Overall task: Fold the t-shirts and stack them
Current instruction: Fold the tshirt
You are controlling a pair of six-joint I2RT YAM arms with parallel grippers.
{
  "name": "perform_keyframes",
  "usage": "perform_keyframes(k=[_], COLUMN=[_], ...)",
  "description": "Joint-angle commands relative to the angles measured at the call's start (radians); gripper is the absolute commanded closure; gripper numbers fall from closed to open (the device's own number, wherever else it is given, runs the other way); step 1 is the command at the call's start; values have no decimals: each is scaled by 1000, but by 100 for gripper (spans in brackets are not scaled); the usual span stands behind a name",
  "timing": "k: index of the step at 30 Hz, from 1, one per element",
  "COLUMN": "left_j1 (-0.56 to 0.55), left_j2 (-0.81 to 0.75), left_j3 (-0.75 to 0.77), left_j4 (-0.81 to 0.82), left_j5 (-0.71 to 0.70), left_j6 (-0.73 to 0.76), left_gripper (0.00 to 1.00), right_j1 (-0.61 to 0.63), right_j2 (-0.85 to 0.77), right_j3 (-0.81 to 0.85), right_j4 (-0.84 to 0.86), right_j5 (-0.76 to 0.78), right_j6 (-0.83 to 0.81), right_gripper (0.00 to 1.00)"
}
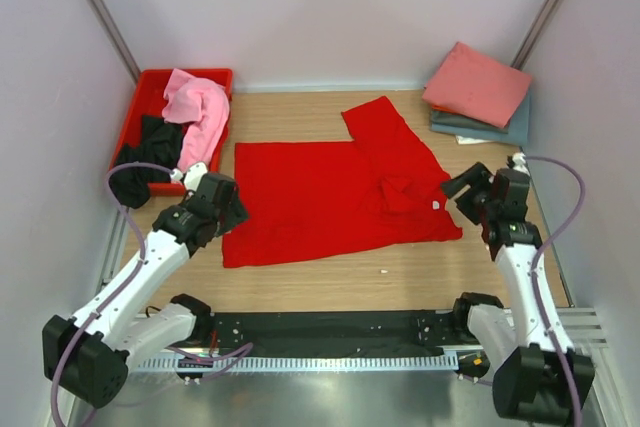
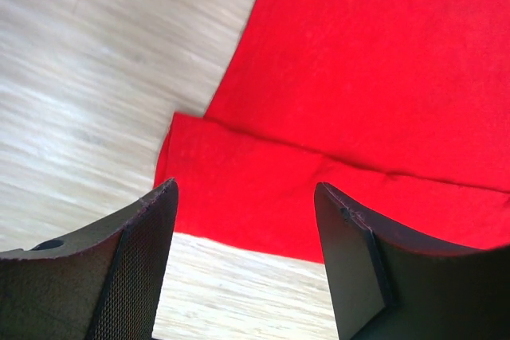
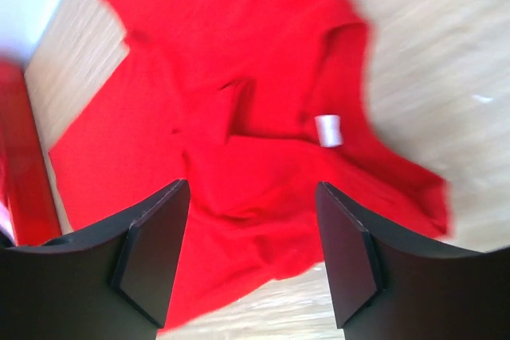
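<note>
1. Red t-shirt lies spread across the middle of the wooden surface. Its long axis runs left to right, with the hem toward the left arm and the collar and white label toward the right arm. One sleeve points to the far wall.
2. Left jaws stand apart, holding nothing, just beside the hem. In the left wrist view the hem's near corner lies between and just ahead of them.
3. Right jaws, likewise parted and empty, sit just off the collar end, with the label ahead of them in the right wrist view.
4. Each arm is nearer its own end, and the cloth lies inward from both. The coming fold likely turns on that left-to-right line, with one arm taking each end.
5. Far right, well apart from the red cloth, a folded salmon pink shirt rests on a folded grey-blue shirt, forming the stack.
6. Far left, a red crate holds a crumpled light pink shirt and a black shirt, neither yet folded.
</note>
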State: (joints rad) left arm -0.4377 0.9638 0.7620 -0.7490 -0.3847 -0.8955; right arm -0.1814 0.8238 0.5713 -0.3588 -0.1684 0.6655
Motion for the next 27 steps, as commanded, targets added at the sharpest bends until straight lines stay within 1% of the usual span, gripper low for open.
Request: perform_keyframes(k=[1, 3, 4, 6, 7, 8, 11, 13, 15, 21, 27], left_j1=[5, 5, 5, 5, 5, 5, 5, 5, 5, 5, 5], left_j2=[33, 39, 35, 14, 3, -5, -45, -74, -97, -119, -132], left_j3=[59, 74, 95, 118, 132, 157, 172, 166, 155, 151, 145], left_j4=[2, -18, -33, -85, -102, -139, -173, -177, -153, -145, -136], left_j5=[-25, -7, -2, 26, 32, 35, 11, 7, 49, 24, 26], left_j6=[79, 95, 98, 112, 131, 142, 188, 190, 202, 204, 207], left_gripper=[29, 29, 29, 29, 29, 28, 26, 21, 21, 19, 18], right_j1=[129, 169, 180, 217, 227, 233, 250, 258, 270, 295, 306], right_j2=[192, 296, 384, 457, 521, 544, 633, 661, 699, 793, 853], right_j3=[125, 212, 234, 292, 311, 324, 372, 390, 406, 418, 447], right_j4=[113, 119, 126, 138, 130, 130, 121, 123, 121, 147, 162], right_j5=[-82, -103, -112, -128, -115, -111, -83, -77, -74, -65, -51], right_j6=[-56, -90, -92, -96, -96, -96, -101, -93, -86, -70, -61], right_gripper=[31, 31, 31, 33, 33, 33, 33, 32, 32, 32, 32])
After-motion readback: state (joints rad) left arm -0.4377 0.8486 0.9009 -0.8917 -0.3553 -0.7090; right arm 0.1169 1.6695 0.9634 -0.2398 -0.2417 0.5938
